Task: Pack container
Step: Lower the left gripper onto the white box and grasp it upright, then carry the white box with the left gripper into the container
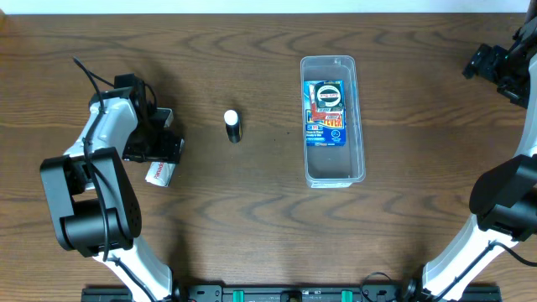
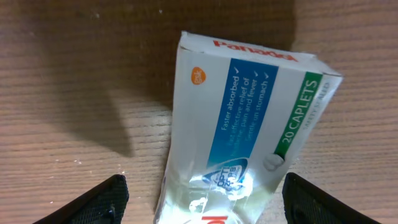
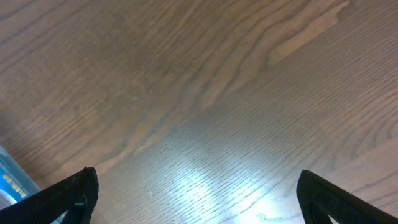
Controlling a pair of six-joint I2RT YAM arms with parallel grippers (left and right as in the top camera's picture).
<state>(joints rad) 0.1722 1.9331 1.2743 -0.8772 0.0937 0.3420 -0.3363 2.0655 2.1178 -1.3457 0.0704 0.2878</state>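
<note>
The clear container (image 1: pixel 333 176) lies at centre right with a blue carded pack (image 1: pixel 325 113) flat inside it. A white Panadol caplet box (image 2: pixel 242 124) lies on the table at the left; in the overhead view (image 1: pixel 159 174) it pokes out below my left gripper. My left gripper (image 2: pixel 202 205) is open, its fingers on either side of the box's near end and apart from it. A small black tube with a white cap (image 1: pixel 232 126) stands in the middle. My right gripper (image 3: pixel 199 199) is open and empty over bare wood at the far right.
The table is dark wood (image 1: pixel 252 218). My right arm (image 1: pixel 503 67) sits near the back right corner, and the container's blue pack edge shows at the left of the right wrist view (image 3: pixel 9 180).
</note>
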